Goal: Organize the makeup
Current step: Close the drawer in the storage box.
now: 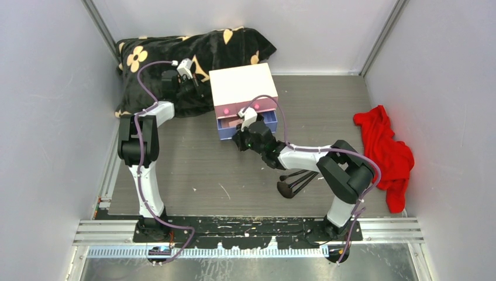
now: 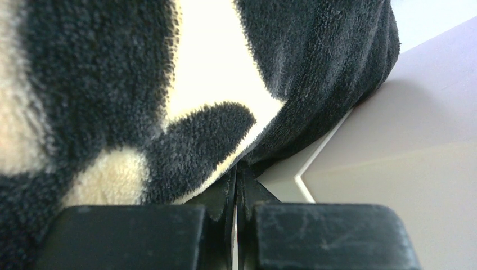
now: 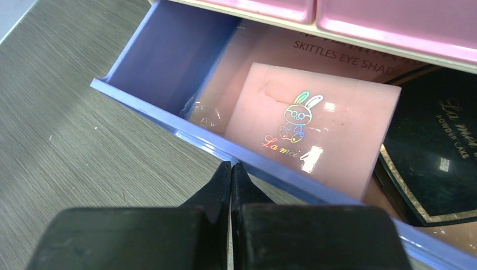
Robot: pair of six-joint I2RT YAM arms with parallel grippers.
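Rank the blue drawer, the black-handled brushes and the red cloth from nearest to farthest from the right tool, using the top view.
1. Blue drawer, just ahead of the right tool.
2. Black-handled brushes, lower right of it in view.
3. Red cloth, far right by the wall.

The right hand [image 3: 231,169] had its black fingers pressed together, tips near the front wall of an open blue plastic drawer [image 3: 163,62]. Inside, beyond the hand, lay a pink square compact with a holographic bunny [image 3: 315,121]; right of it, a black gold-edged powder compact [image 3: 444,146].
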